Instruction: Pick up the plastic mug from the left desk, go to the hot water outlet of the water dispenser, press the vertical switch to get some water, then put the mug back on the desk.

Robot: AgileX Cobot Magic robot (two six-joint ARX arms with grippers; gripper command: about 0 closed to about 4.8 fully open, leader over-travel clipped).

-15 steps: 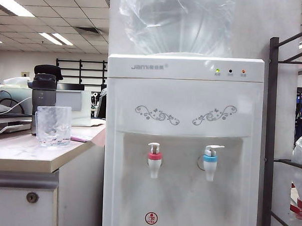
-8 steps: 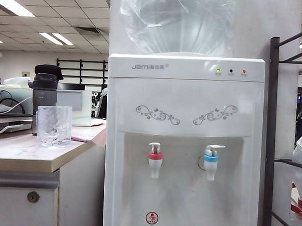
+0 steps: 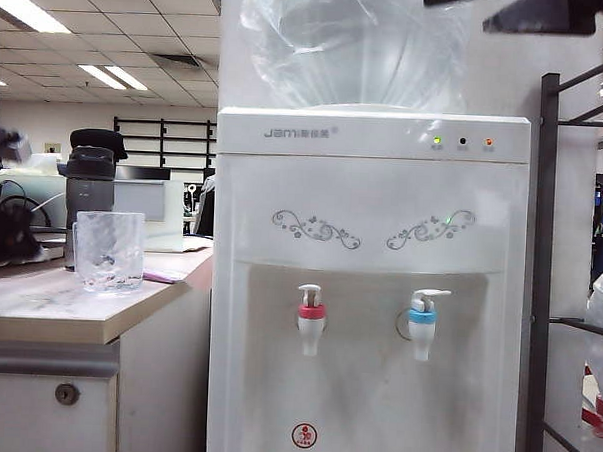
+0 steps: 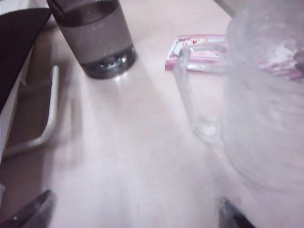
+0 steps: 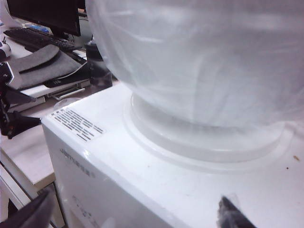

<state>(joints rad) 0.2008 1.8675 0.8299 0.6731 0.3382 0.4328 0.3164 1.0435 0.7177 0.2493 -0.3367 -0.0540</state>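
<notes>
My left hand (image 4: 135, 213) nearer, fingers apart, empty; plastic mug (image 3: 107, 251) on surface (image 3: 38, 310), frame left, upright, just ahead, handle toward me. Right hand (image 5: 135, 213) apart, over water dispenser (image 3: 369, 289).

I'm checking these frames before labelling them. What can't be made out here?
- Left gripper: only two dark fingertips at the left wrist view's edge; a motion-blurred dark shape in the exterior view.
- Right gripper: cut by the exterior view's top edge.
- Plastic mug: cropped and blurred in the left wrist view.
- Water dispenser lights' labels: too small.
</notes>
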